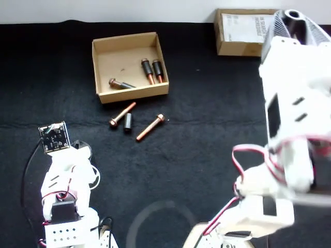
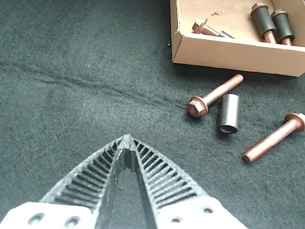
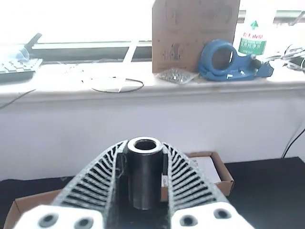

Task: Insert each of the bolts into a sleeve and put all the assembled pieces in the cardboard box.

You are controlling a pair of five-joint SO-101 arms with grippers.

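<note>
1. I am watching the held sleeve [image 3: 144,181] standing upright in the right gripper [image 3: 144,147], its bore facing up and the fingers [image 3: 186,176] pressing on both its sides.
2. That arm is hanging raised at the table's right side, its gripper pointing towards the back wall.
3. The left gripper [image 2: 126,139] is hovering low over the mat [image 2: 71,71], its fingertips meeting and gripping nothing, aimed towards the loose parts.
4. Two bolts [image 1: 122,114] [image 1: 150,127] are lying on the mat just in front of the box [image 1: 116,59], with a loose sleeve [image 1: 128,122] between them, near the left bolt's shank but apart from it.
5. Inside the box, two assembled pieces [image 1: 147,70] [image 1: 158,70] are lying side by side by the right wall; a third bolt [image 1: 118,83] is resting along the front wall, seemingly with a sleeve on its shank.
6. A far box [image 1: 243,33] is sitting at the mat's back edge, beyond the right arm.
7. Behind, a white wall is rising to a sill carrying a blue tape dispenser [image 3: 228,59] and a cardboard sheet [image 3: 195,33].
8. A crease [image 2: 95,86] is running across the mat, and a broad stretch of mat is lying between the left gripper and the bolts.
</note>
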